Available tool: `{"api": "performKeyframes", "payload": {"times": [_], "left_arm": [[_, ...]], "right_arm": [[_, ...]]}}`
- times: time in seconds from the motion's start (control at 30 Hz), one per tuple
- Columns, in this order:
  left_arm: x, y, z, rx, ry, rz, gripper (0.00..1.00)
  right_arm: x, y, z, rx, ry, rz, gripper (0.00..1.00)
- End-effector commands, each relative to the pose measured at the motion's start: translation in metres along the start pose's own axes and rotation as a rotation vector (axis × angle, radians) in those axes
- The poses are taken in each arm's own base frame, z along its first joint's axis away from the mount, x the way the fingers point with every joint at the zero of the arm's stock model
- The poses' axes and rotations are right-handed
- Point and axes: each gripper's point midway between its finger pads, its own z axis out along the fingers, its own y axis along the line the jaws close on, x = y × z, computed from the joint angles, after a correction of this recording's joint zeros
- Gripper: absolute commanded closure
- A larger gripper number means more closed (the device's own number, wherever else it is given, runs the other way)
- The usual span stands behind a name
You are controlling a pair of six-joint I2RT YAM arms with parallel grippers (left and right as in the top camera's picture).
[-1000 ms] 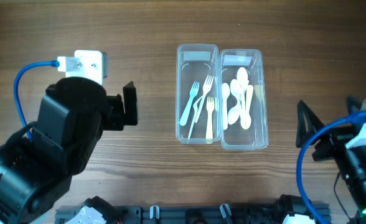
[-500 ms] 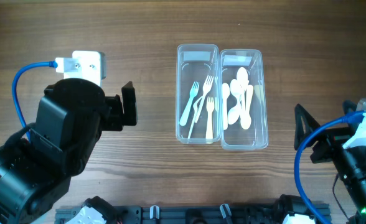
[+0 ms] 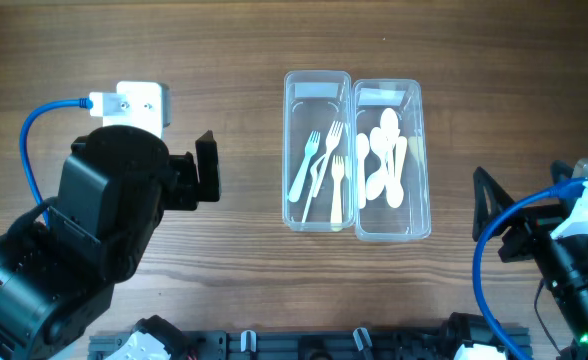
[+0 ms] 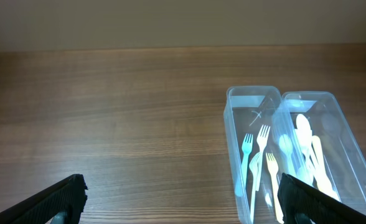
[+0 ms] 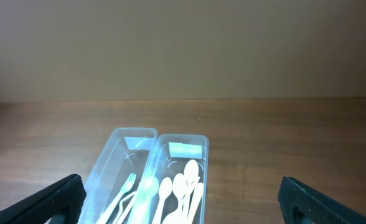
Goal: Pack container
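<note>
Forks (image 3: 320, 168) and spoons (image 3: 386, 165) lie in the containers (image 3: 290, 150). Left gripper (image 3: 207, 168) and right gripper (image 3: 494, 215) are released, empty. Packing looks done; nothing loose left to fetch.

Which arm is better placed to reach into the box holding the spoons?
Right, probably. The spoon box is the one nearer the right gripper; the fork box sits between it and the left gripper. Both grippers are open and empty.

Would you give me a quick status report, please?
Left end effector, right end effector open, empty. Forks in one clear container, spoons in adjoining container. Nothing obstructing.
</note>
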Motion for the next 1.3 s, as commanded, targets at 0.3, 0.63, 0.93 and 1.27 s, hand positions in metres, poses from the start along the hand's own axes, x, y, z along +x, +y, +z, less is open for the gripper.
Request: {"api": "performKeyframes", "payload": {"times": [0.3, 0.63, 0.93, 1.27], "left_arm": [[-0.001, 0.003, 0.003, -0.021, 0.000, -0.007, 0.00], [-0.001, 0.003, 0.003, -0.021, 0.000, -0.007, 0.00], [-0.001, 0.003, 0.003, -0.021, 0.000, -0.007, 0.00], [-0.001, 0.003, 0.003, -0.021, 0.000, -0.007, 0.00]], "right_arm": [[0.025, -0.011, 0.003, 0.057, 0.015, -0.009, 0.00], [0.137, -0.018, 0.051, 0.022, 0.011, -0.033, 0.00], [0.205, -0.016, 0.074, -0.024, 0.030, -0.043, 0.00], [0.246, -0.021, 0.090, -0.023, 0.088, -0.031, 0.00]]}}
